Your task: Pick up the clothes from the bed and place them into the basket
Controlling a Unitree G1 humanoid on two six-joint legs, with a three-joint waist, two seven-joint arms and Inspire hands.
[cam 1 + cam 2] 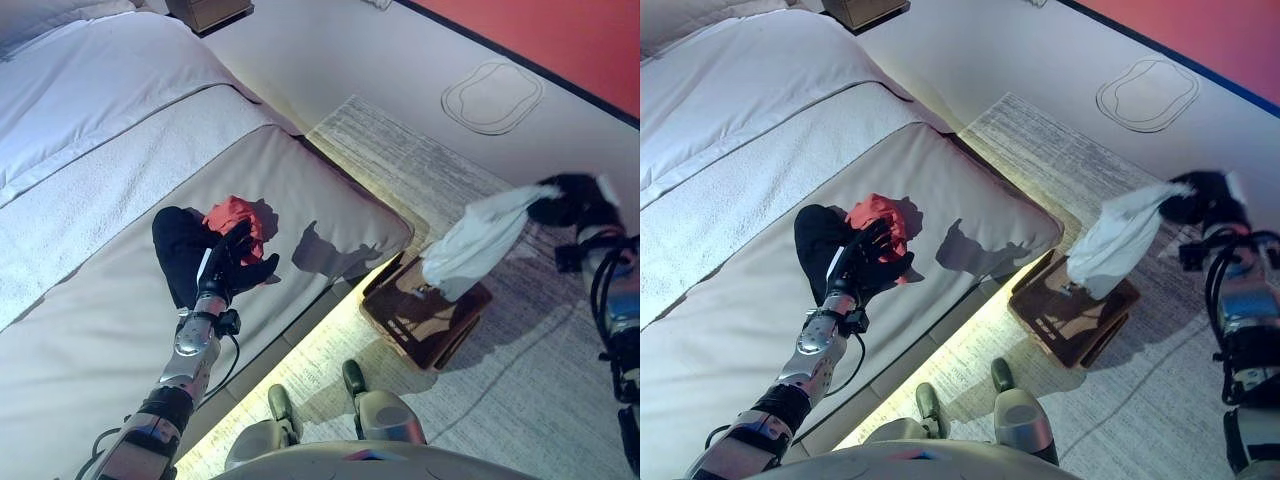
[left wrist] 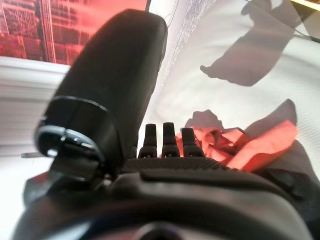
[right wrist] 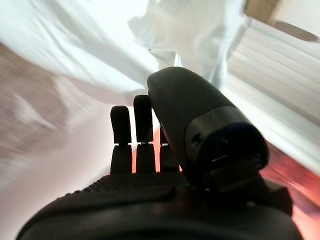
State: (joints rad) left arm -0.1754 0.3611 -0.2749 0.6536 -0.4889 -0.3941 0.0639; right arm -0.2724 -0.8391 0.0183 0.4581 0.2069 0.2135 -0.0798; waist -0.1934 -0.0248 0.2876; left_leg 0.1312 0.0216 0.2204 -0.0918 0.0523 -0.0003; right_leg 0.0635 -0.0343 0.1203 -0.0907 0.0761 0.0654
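Note:
A red cloth (image 1: 232, 214) and a black cloth (image 1: 178, 250) lie bunched together on the beige bed cover (image 1: 100, 330). My left hand (image 1: 234, 266) rests over them with its fingers straight, their tips at the red cloth (image 2: 260, 145). My right hand (image 1: 572, 200) is shut on a white cloth (image 1: 470, 245). The cloth hangs down from the hand over a brown basket (image 1: 425, 318) that stands on the rug beside the bed. The cloth's lower end reaches the basket's rim. The white cloth also shows in the right wrist view (image 3: 165, 35).
A grey striped rug (image 1: 450, 190) lies beside the bed. The bed's near edge (image 1: 330, 290) runs between my left arm and the basket. White bedding (image 1: 90, 90) covers the far part of the bed. A wooden nightstand (image 1: 210, 10) stands at the back.

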